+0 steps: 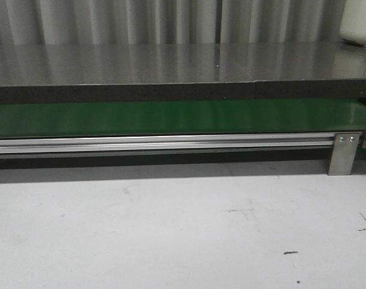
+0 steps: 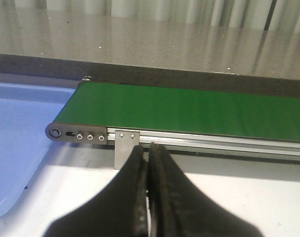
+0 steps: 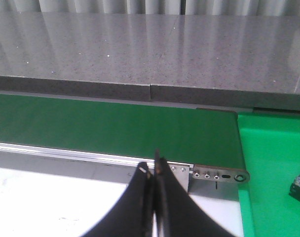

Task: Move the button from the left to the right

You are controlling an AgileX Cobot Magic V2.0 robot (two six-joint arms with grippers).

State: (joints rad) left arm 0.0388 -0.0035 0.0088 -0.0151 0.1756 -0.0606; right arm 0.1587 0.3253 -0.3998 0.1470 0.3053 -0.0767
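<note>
Two closed grippers, left gripper [image 2: 149,170] and right gripper [image 3: 154,182], one green conveyor belt [image 1: 171,117]

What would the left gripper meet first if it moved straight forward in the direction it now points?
Probably the metal bracket on the conveyor's aluminium rail, just ahead of the closed left gripper. Behind it lies the green belt. Depth is unclear, so this is a guess.

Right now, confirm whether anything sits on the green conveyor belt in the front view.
No, the green conveyor belt runs bare across the front view, with no object on it.
</note>
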